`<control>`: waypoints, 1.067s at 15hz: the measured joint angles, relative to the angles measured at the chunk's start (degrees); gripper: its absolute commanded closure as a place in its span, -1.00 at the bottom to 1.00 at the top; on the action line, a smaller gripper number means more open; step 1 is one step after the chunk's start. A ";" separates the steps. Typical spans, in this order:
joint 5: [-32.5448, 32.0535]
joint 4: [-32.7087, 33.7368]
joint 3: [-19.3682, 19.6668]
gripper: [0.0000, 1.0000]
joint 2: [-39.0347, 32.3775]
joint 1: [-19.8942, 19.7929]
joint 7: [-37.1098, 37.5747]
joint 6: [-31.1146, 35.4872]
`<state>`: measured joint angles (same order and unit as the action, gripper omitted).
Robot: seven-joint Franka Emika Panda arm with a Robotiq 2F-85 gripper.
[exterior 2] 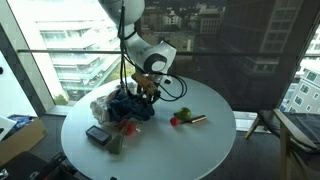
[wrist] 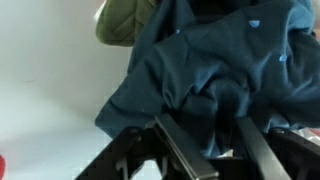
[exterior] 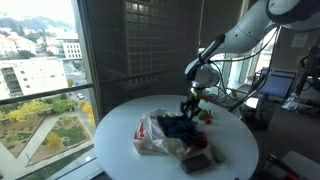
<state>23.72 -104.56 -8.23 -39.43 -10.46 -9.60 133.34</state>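
- Found the tool [wrist: 205, 128] low over the blue cloth [wrist: 220, 70], one finger on each side of a raised fold; could not tell whether clamped on it or only part-way in.
- Placed the cloth in a heap on the round white table [exterior 2: 205, 150], toward 10 o'clock from its middle in an exterior view, touching a crumpled plastic bag [exterior 2: 100, 104] at its 9 o'clock.
- Judged the pinch best made on the fold's crest alone: enough layers for a firm hold, none of the bag caught along.
- Judged a slow, straight closing wise, with the fingers kept clear of the table top.
- Took the cloth for soft woven stuff, matte, dark blue with small pale flecks, deeply creased and limp; likely to sag and trail if raised.
- Took the bag for thin, glossy white film, slippery and prone to cling.
- Noted an olive-green thing [wrist: 125, 20] at 11 o'clock in the wrist view, touching the cloth; kind not told.
- Noted a flat dark box [exterior 2: 97, 134] at 7 o'clock of the heap, and a round green fruit [exterior 2: 183, 113] with a small red thing [exterior 2: 175, 121] at 3 o'clock, apart from the cloth.
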 measured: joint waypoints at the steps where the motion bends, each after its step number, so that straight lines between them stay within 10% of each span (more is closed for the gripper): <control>1: 1.08 0.33 -0.41 0.78 0.00 -0.39 -0.24 -0.88; 3: 3.44 0.99 -1.25 1.00 0.01 -1.24 -1.03 -3.21; 16: 11.38 1.90 -4.40 0.94 4.45 1.02 -12.90 -17.37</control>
<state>35.11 -102.65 -12.63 -34.99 -9.44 -22.50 115.97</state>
